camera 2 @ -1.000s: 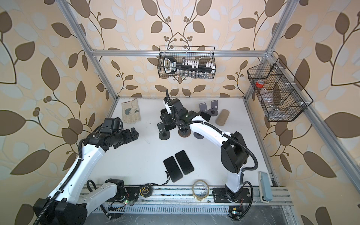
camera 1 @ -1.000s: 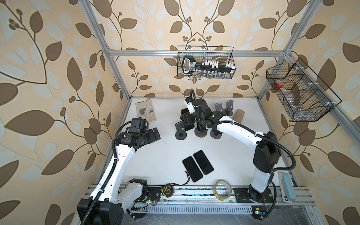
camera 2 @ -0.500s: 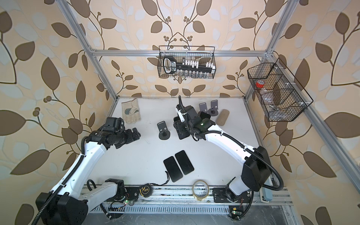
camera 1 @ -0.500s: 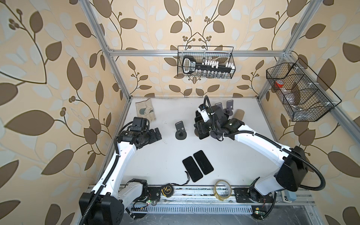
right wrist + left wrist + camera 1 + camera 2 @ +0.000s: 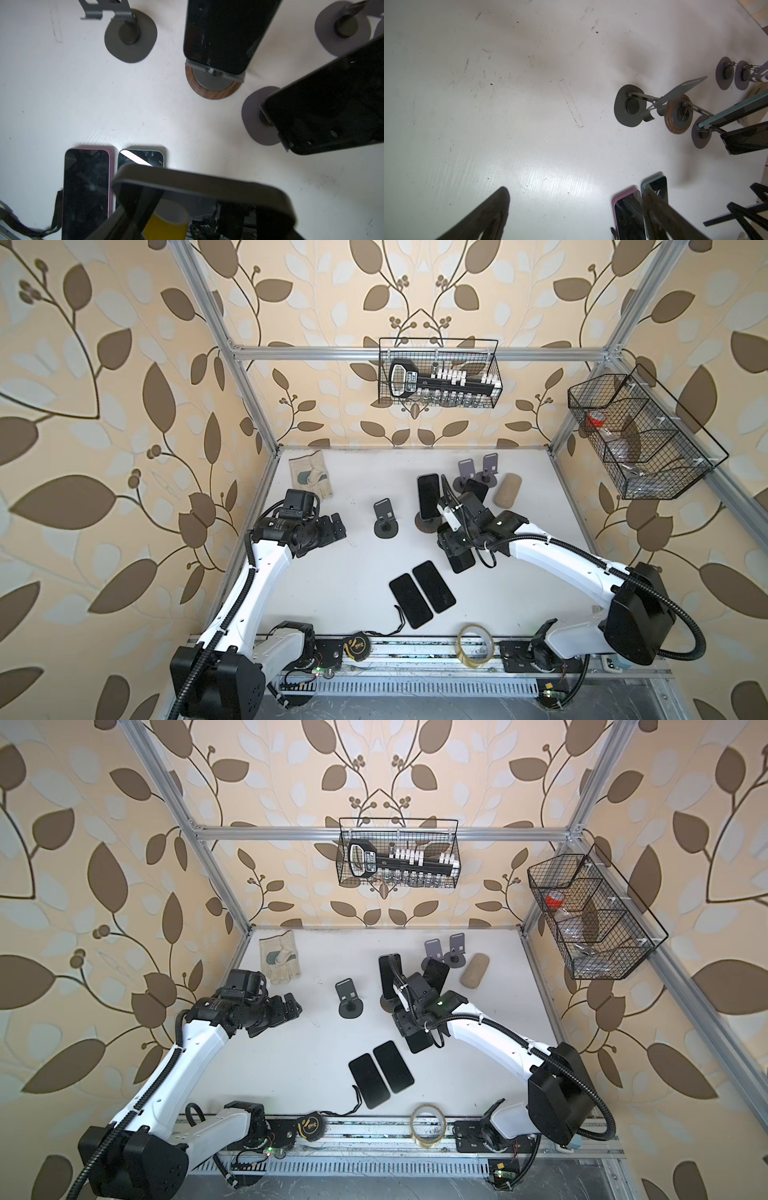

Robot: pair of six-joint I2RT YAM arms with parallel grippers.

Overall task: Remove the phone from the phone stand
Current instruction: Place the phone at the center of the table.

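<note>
Right wrist: phone (image 5: 197, 185) edge-on | top view: right hand (image 5: 457, 551) grips it

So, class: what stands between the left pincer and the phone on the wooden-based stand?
An empty dark phone stand, shown in both top views.

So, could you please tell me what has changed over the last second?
The right hand, shut on a phone, carried it from by the dark stand, now empty, to the right and back toward the robot's base, near the two flat phones. Unchanged: the left hand, open and hardly moved; the phone on the wooden-base stand.
</note>
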